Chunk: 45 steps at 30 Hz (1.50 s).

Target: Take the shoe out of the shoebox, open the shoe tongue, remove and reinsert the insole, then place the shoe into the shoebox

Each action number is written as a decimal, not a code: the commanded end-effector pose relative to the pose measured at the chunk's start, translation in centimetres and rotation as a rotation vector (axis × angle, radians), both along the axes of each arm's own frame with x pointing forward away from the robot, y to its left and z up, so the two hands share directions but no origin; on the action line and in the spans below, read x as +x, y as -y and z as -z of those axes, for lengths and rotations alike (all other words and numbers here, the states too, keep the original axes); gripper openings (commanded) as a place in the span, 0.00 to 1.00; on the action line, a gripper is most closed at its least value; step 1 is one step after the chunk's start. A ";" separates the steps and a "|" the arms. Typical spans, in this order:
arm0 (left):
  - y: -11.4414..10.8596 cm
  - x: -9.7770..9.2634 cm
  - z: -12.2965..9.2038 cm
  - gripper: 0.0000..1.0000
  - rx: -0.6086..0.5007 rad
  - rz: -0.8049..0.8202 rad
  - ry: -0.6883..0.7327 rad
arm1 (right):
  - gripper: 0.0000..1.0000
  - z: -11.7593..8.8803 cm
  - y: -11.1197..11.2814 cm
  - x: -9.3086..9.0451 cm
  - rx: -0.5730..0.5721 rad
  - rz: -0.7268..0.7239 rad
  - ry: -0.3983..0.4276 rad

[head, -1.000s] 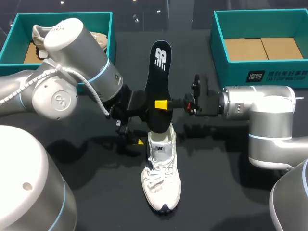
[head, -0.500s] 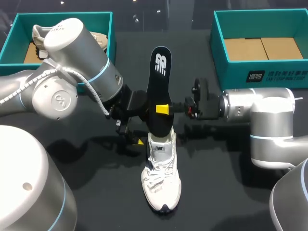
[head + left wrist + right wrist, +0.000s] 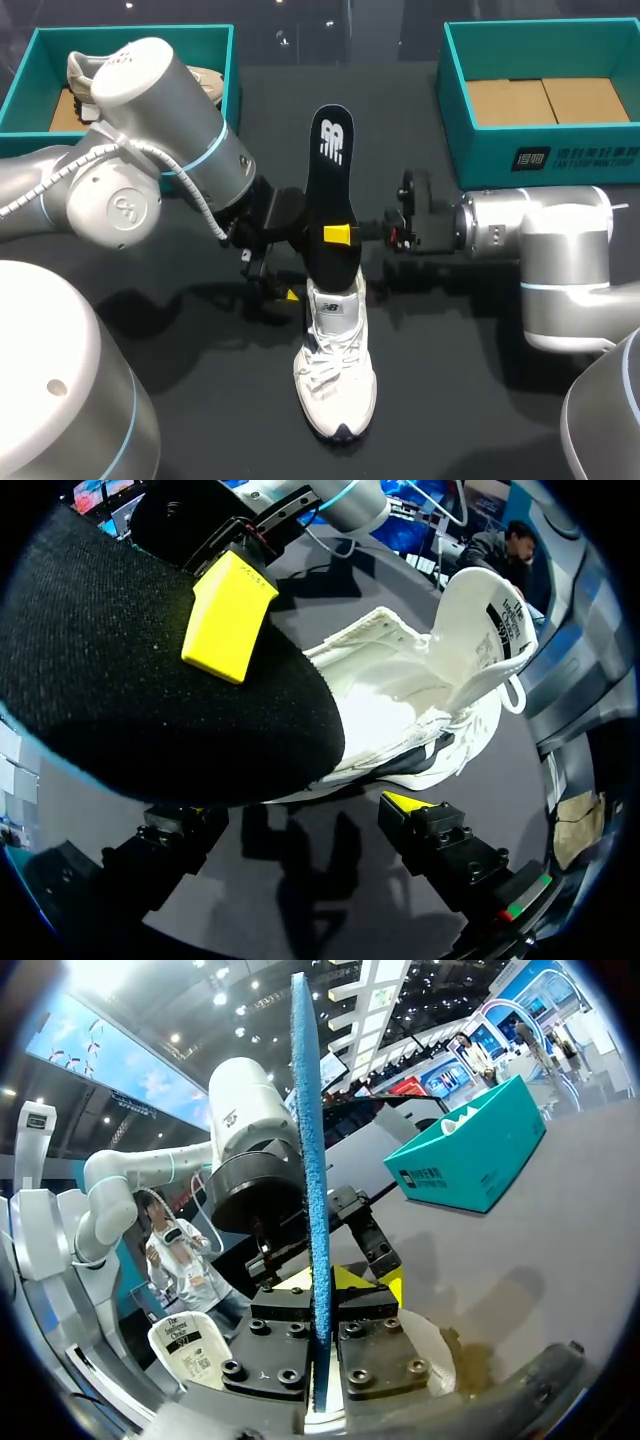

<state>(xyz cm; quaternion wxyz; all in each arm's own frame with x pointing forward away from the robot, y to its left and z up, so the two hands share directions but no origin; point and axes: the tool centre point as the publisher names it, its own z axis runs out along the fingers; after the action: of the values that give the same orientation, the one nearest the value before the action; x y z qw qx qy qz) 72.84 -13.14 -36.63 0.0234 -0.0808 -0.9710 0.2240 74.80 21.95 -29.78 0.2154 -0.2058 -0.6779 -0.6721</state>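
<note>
A white sneaker [image 3: 335, 370] lies on the dark table, toe toward the front edge, with its tongue [image 3: 480, 630] pulled up. The black insole [image 3: 330, 190] stands on end over the shoe's heel opening, its lower end at the opening. My right gripper [image 3: 337, 234] is shut on the insole's middle, and the blue edge of the insole [image 3: 310, 1190] runs between its fingers [image 3: 372, 1282]. My left gripper [image 3: 275, 285] stands open beside the shoe's heel with nothing in it. In the left wrist view the insole [image 3: 150, 680] hangs over the shoe [image 3: 400, 710].
A teal shoebox [image 3: 30, 70] at the back left holds another shoe [image 3: 205, 80]. A second teal shoebox [image 3: 455, 80] at the back right shows only its cardboard floor. Both arms meet at the table's middle.
My right gripper has carried the insole a little downward and toward the shoe's opening. The left arm and the shoe have not moved.
</note>
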 end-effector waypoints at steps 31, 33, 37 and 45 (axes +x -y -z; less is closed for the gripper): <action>0.1 0.0 0.1 1.00 0.000 0.001 0.000 | 0.00 3.7 0.1 -3.6 -0.057 0.083 -0.135; 0.1 0.0 0.1 1.00 0.000 0.001 0.000 | 0.00 4.0 0.1 -3.8 -0.065 0.090 -0.148; 0.1 0.0 0.1 1.00 0.000 0.001 0.000 | 0.00 4.7 0.0 -4.4 -0.093 0.112 -0.185; 0.1 0.0 0.1 1.00 0.000 0.001 0.000 | 0.00 5.4 0.0 -5.6 -0.097 0.125 -0.207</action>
<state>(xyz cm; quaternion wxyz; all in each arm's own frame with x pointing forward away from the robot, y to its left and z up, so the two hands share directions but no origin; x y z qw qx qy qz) 72.84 -13.14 -36.64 0.0235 -0.0808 -0.9710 0.2240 70.16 21.90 -34.59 0.2352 -0.3226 -0.6703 -0.6256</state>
